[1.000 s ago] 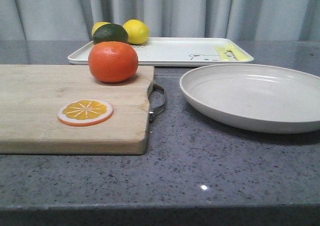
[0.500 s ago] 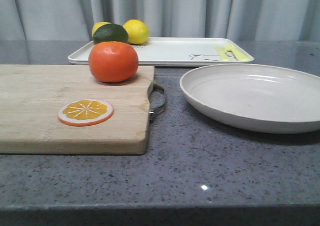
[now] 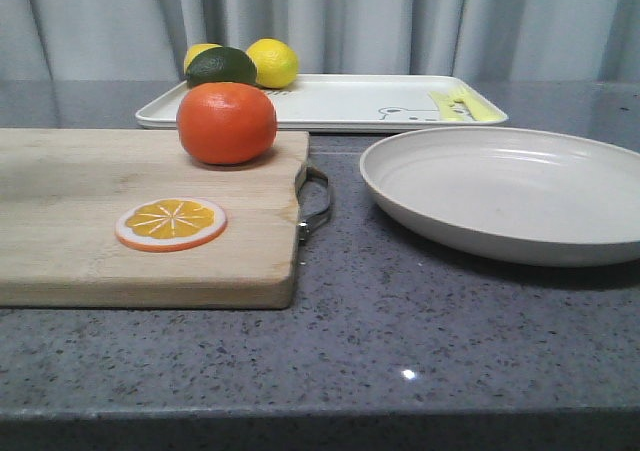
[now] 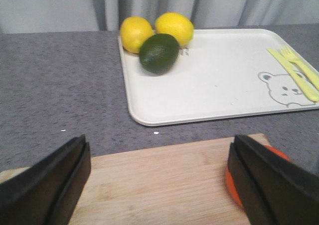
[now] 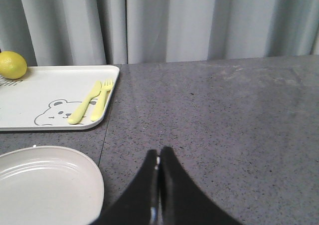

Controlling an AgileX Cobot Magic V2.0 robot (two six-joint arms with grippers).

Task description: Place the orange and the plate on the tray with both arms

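Front view: orange [image 3: 226, 122] sits on the far right corner of the wooden cutting board [image 3: 80, 221], at about 10 o'clock from frame centre; orange slice disc [image 3: 171, 223] lies flat on the board nearer the camera, apart from the orange; plate [image 3: 505, 193] rests on the grey countertop [image 3: 400, 341] at 3 o'clock, just right of the board's metal handle [image 3: 317, 203], not touching it; tray [image 3: 330, 103] lies behind both at 12 o'clock, with two lemons [image 3: 272, 62] and a dark green fruit [image 3: 220, 66] on its left end, bear drawing and yellow-green cutlery print [image 3: 455, 104] at the right end; neither arm shows in the front view; left gripper [image 4: 157, 185] has its fingers spread wide over the board, orange partly hidden behind one finger; right gripper [image 5: 158, 185] has its fingers pressed together, holding nothing, over bare countertop just beside the plate rim
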